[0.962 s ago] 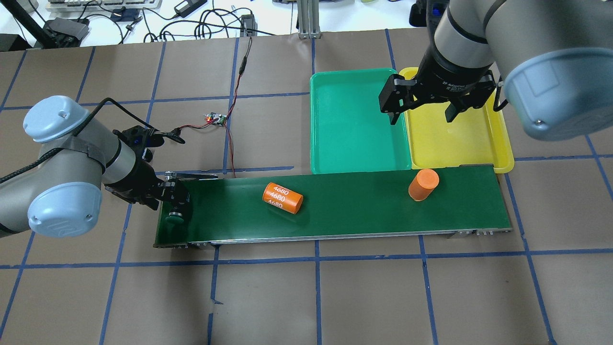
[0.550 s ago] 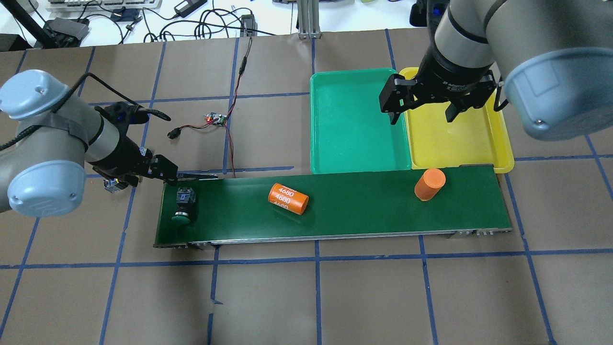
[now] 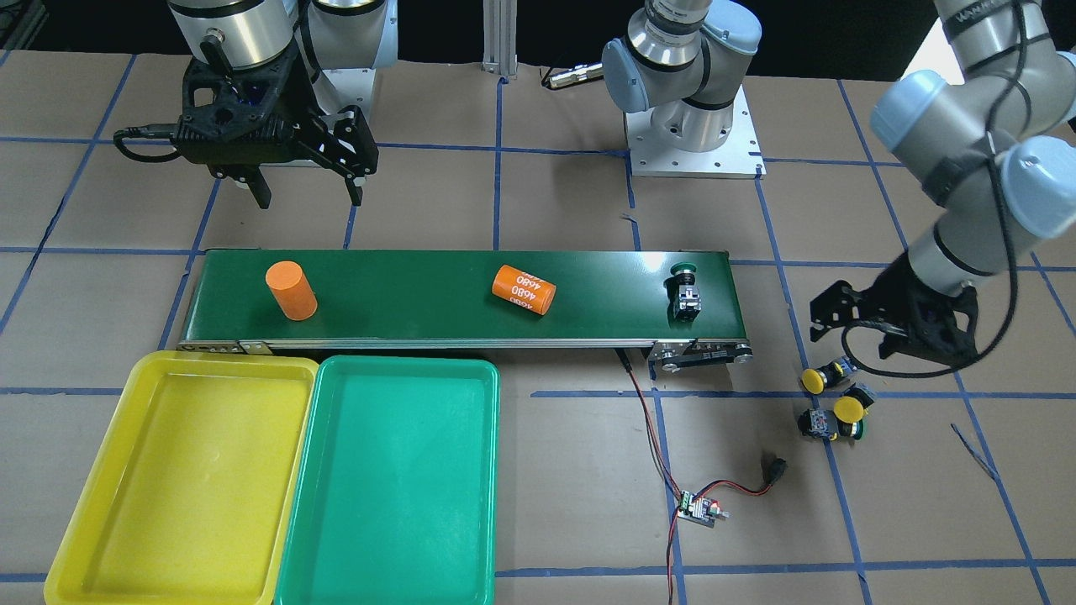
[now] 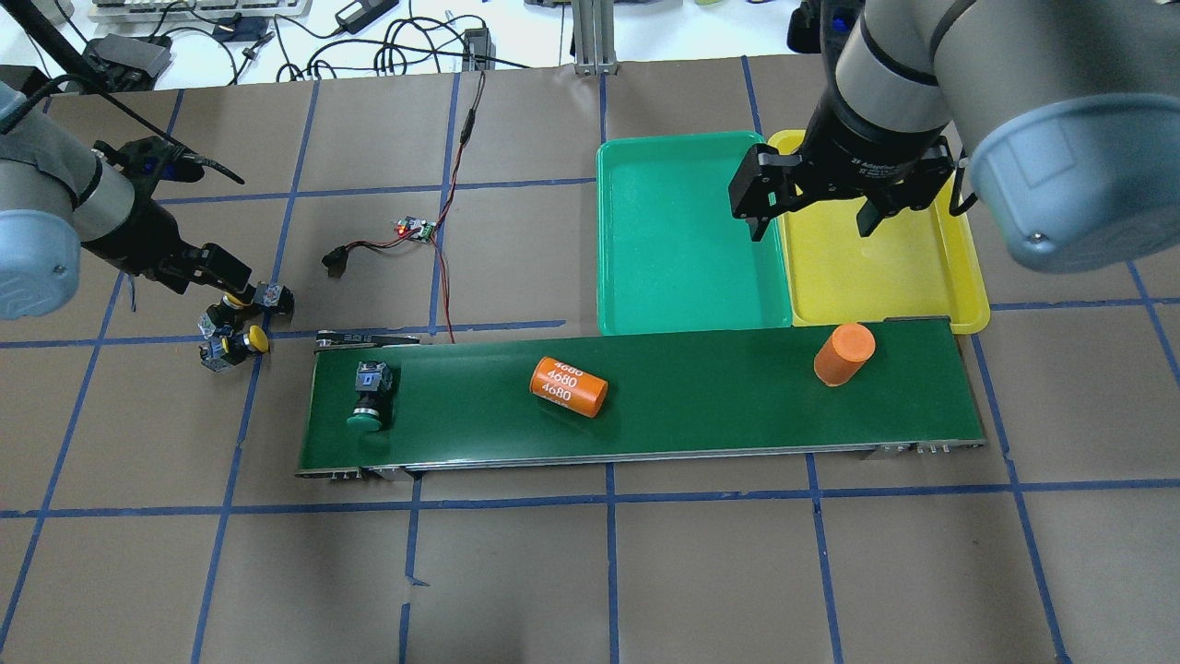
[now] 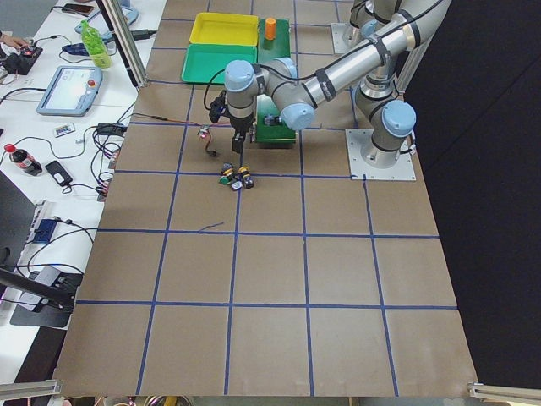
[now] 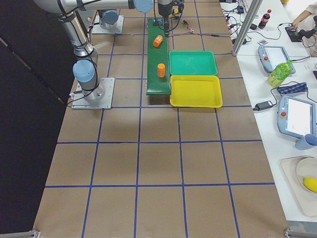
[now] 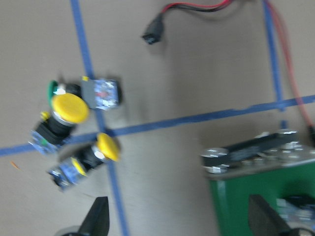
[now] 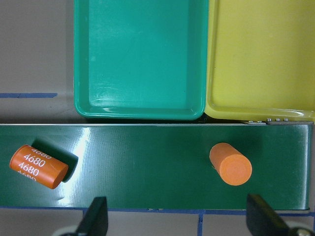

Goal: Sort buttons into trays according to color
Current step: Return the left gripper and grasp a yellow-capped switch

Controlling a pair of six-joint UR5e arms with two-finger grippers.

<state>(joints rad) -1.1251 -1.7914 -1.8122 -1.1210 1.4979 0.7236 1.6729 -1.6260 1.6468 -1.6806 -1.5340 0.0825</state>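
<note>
One green-capped button (image 4: pixel 367 406) lies on its side at the left end of the conveyor belt (image 4: pixel 701 397); it also shows in the front view (image 3: pixel 685 290). Two yellow-capped buttons (image 7: pixel 69 109) (image 7: pixel 107 146) and a green-capped one (image 7: pixel 55 88) lie clustered on the table left of the belt (image 4: pixel 256 339). My left gripper (image 4: pixel 219 275) (image 7: pixel 179 221) is open and empty, well above the table, beside that cluster. My right gripper (image 4: pixel 813 224) (image 8: pixel 177 221) is open and empty, high above the belt, between the two orange cylinders. Both trays hold nothing.
Two orange cylinders are on the belt: one lying mid-belt (image 4: pixel 569 386), one upright near the right end (image 4: pixel 842 354). A small circuit board (image 4: pixel 415 228) with red-black wires and a loose connector (image 4: pixel 334 261) lies on the table behind the belt's left end.
My left gripper has let go of the green button on the belt and moved left and away to the button cluster. Button and cylinders have shifted right. The right arm has not moved.
</note>
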